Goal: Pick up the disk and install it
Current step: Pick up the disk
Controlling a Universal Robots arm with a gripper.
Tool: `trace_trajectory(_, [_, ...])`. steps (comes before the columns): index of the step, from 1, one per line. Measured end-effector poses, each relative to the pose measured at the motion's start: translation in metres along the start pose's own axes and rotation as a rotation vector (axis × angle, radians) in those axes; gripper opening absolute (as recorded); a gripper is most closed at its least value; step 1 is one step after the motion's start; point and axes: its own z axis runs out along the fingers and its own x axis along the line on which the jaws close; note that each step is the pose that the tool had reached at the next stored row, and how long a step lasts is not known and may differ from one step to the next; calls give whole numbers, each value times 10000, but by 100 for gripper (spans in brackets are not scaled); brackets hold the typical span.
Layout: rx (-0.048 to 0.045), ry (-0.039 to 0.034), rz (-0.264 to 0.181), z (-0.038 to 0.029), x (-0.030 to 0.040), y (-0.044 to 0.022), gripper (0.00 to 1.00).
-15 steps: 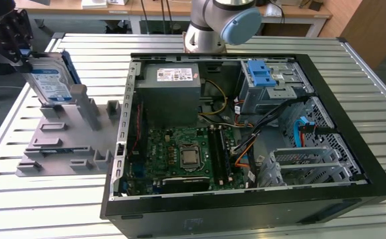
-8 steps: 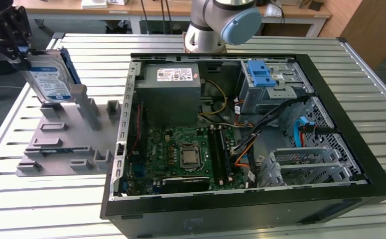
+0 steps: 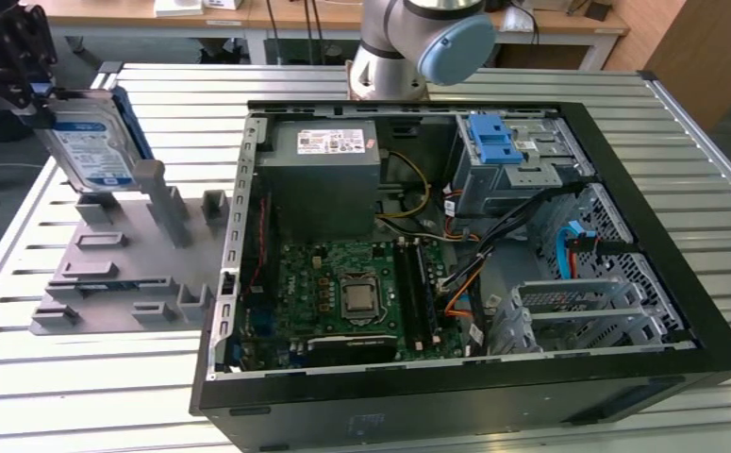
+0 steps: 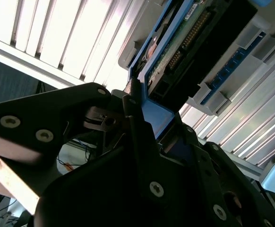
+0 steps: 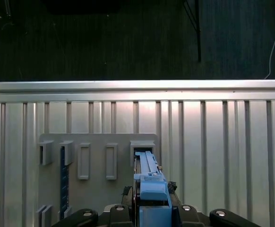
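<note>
- The gripper (image 3: pixel 41 94) is at the far end of the bench (image 3: pixel 89 396), on the exterior view's left, well apart from the open computer case (image 3: pixel 466 406).
- Its fingers (image 4: pixel 136 137) are closed narrowly on the disk (image 3: pixel 89 142), clamping the blue carrier frame at one end of it.
- The disk stands almost upright, slightly tilted, with its white-and-blue label facing the exterior camera.
- It is directly over the grey holder (image 3: pixel 113 274), close beside one of the holder's upright posts. From this angle it is hard to say whether its lower edge is in the slot or just clear of it.
- In the second wrist view the disk (image 4: pixel 189 38) shows its green circuit-board side, with the blue frame running up between the black fingers.
- In the first wrist view the disk (image 5: pixel 149 182) is seen edge-on, lined up with a slot of the grey holder (image 5: pixel 97 142), which lies on the ribbed bench (image 5: pixel 222 142).
- Inside the case, a blue latch piece (image 3: pixel 497 142) sits on top of the metal bay (image 3: pixel 529 170).
- A grey box (image 3: pixel 327 160) with a white sticker sits near the back of the case, and the motherboard (image 3: pixel 353 293) lies in front of it.
- The arm's base (image 3: pixel 416 38) rises behind the case.
</note>
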Motion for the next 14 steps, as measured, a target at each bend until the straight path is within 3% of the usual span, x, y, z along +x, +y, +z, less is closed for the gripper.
trace_trajectory(14, [-1,4,-268,-29,0,0,36])
